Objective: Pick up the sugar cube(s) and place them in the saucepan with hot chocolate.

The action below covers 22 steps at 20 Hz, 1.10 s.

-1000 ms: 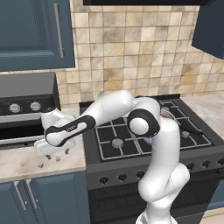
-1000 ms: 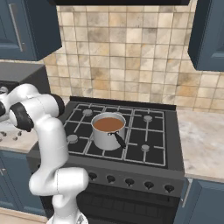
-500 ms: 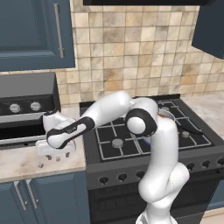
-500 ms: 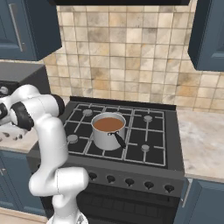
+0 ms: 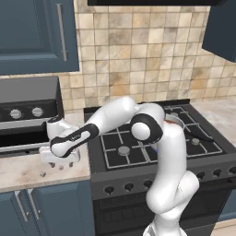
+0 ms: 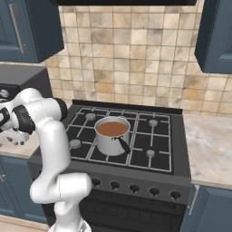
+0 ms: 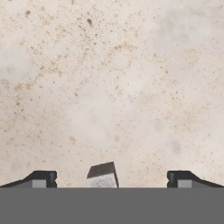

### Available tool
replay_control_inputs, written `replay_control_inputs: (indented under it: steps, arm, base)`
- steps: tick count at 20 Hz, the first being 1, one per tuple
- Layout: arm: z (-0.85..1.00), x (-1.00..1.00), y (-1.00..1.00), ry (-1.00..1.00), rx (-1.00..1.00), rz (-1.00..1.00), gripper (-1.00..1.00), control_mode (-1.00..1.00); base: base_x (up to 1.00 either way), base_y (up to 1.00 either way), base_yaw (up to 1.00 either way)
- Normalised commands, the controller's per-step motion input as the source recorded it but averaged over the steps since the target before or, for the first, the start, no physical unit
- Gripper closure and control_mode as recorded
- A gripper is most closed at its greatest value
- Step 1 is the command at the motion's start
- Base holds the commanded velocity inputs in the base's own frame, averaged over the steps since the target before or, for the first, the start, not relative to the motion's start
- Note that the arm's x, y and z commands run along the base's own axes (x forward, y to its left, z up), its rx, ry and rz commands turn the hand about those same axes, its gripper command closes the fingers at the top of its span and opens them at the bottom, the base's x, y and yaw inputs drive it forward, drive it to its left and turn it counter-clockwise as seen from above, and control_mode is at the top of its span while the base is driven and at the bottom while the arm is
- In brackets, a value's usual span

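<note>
My gripper point(image 5: 60, 164) hangs open just above the speckled counter left of the stove, fingers pointing down. In the hand view one sugar cube point(image 7: 101, 175), small and greyish-white, lies between the two dark fingertips point(image 7: 41, 179), touching neither. From the left base view that cube point(image 5: 60, 167) shows under the hand, and a second sugar cube point(image 5: 43, 174) lies a little to its left. The saucepan with hot chocolate point(image 6: 112, 134), shiny steel with brown liquid and a dark handle, stands on the stove's middle grate, well to the right of the gripper point(image 6: 13, 141).
A dark microwave point(image 5: 25, 108) stands at the back of the counter point(image 5: 23, 173) behind the hand. The black stove point(image 6: 149, 136) has grates and a row of front knobs. Blue cabinets hang above, and more counter point(image 6: 210, 145) lies right of the stove.
The hand has sunk a little toward the counter, staying open. The saucepan has not moved.
</note>
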Motion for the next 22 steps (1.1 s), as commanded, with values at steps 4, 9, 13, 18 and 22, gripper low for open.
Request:
replay_control_inputs:
  steps: [4, 9, 13, 18, 22]
  arm:
    - [-0.02, 0.0, 0.01, 0.0, 0.0, 0.0, -1.0, -1.0]
    - [-0.09, 0.0, 0.0, 0.0, 0.0, 0.0, -1.0, -1.0]
    - [-0.12, 0.0, 0.05, 0.0, 0.0, 0.0, -1.0, -1.0]
    - [-0.08, 0.0, 0.09, 0.0, 0.0, 0.0, -1.0, -1.0]
    - [-0.03, 0.0, 0.02, 0.0, 0.0, 0.0, -1.0, -1.0]
  base:
    - [0.0, 0.0, 0.0]
    - [0.0, 0.0, 0.0]
    - [0.0, 0.0, 0.0]
    - [0.0, 0.0, 0.0]
    - [0.0, 0.0, 0.0]
